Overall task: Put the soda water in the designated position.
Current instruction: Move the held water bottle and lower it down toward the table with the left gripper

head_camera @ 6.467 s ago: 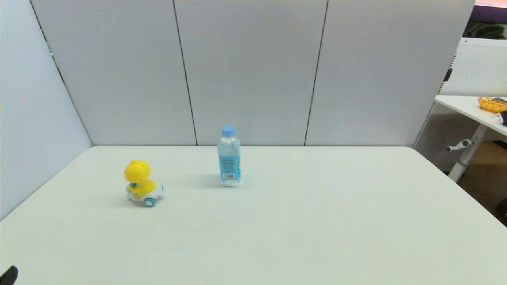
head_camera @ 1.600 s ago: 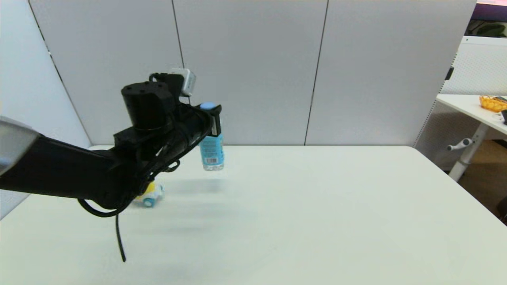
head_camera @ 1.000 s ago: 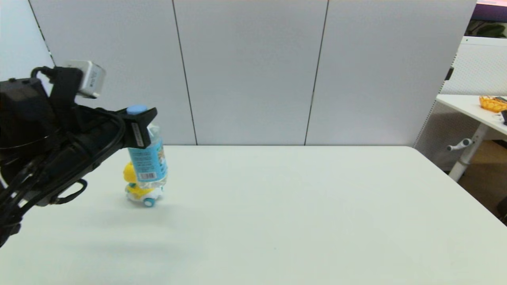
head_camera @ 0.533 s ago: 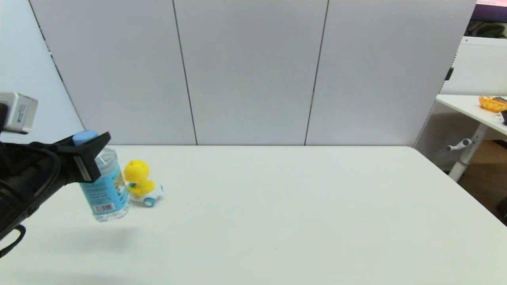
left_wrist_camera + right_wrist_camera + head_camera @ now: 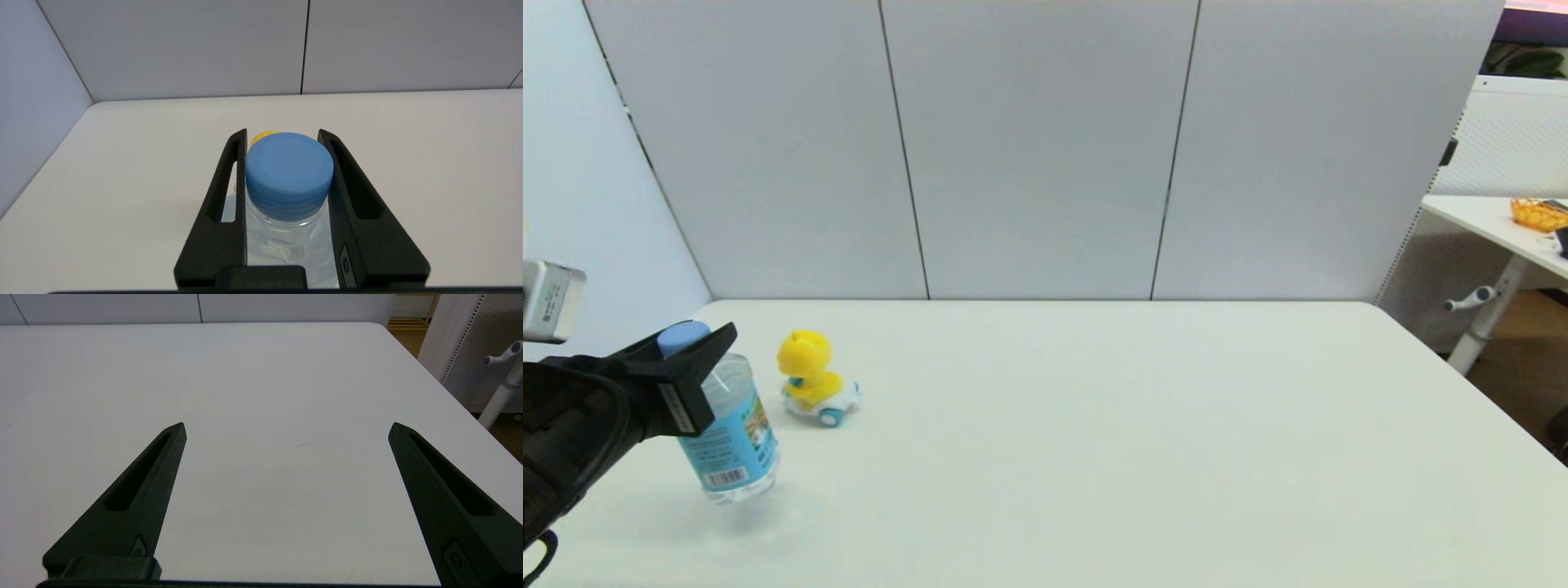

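The left gripper (image 5: 282, 136) holds the bottle (image 5: 731, 437) near the robot's side of the table (image 5: 1135, 449). Its two fingers (image 5: 222, 192) are shut tight on the neck, one on each side, just under the blue cap (image 5: 289, 171).

A moment ago the bottle hung higher and closer to the duck (image 5: 810, 377). Before that it stood alone on the table, off to the duck's right. Now it is on the duck's left side and nearer to the robot than the duck is. It has come down low. Its bottom is still a short way above the table, and it tips a little. A small gap shows between the bottle and the duck, so they are not touching.

This looks like the spot where the bottle is meant to go, so the job seems almost done. What is left is to set the bottle flat, let go, and pull the arm away without knocking it over. A tipped bottle could fall when the fingers open.

The right gripper (image 5: 286, 428) waits over a bare part of the table with its fingers wide apart, holding nothing.

The duck sits farther back, and it has not moved.
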